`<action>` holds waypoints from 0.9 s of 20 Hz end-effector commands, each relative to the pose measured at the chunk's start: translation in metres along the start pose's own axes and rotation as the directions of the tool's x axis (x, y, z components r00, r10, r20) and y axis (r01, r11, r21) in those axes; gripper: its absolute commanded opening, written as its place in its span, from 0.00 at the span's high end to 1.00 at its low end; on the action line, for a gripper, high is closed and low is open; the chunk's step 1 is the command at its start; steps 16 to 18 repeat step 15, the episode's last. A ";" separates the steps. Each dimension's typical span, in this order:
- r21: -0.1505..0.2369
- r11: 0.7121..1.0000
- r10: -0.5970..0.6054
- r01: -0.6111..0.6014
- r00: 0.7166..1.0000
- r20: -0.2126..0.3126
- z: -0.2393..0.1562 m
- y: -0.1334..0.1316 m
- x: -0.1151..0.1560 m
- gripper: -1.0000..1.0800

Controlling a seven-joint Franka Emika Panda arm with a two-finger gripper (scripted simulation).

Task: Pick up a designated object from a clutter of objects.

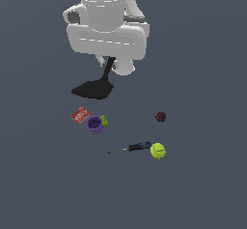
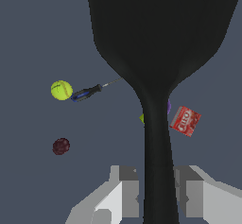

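Note:
The all-black spatula (image 1: 95, 89) hangs off the floor under the arm. Its thin handle runs up into my gripper (image 1: 110, 66), which is mostly hidden by the arm's white body. In the wrist view the spatula (image 2: 158, 34) fills the picture, and its handle passes between the grey fingers (image 2: 128, 192) of my gripper (image 2: 157, 194), shut on it. The rest of the clutter lies on the floor below, apart from the spatula.
On the floor lie a red box (image 1: 80, 115), a purple cup (image 1: 94, 125) with a green block (image 1: 104, 121) beside it, a dark red round object (image 1: 160, 117), a blue-handled screwdriver (image 1: 135, 147) and a tennis ball (image 1: 157, 150) touching its handle end.

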State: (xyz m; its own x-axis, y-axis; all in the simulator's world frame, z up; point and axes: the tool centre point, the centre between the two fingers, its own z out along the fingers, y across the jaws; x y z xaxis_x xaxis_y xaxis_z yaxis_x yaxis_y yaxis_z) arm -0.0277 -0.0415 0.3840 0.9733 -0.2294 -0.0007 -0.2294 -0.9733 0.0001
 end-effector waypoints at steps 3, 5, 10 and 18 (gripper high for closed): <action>0.000 1.000 0.000 0.000 1.000 -0.001 -0.020 0.000 0.010 1.00; 0.000 1.000 0.000 0.000 1.000 -0.001 -0.026 0.001 0.013 1.00; 0.000 1.000 0.000 0.000 1.000 -0.001 -0.035 0.001 0.018 1.00; 0.000 1.000 0.000 0.000 1.000 -0.001 -0.036 0.001 0.019 1.00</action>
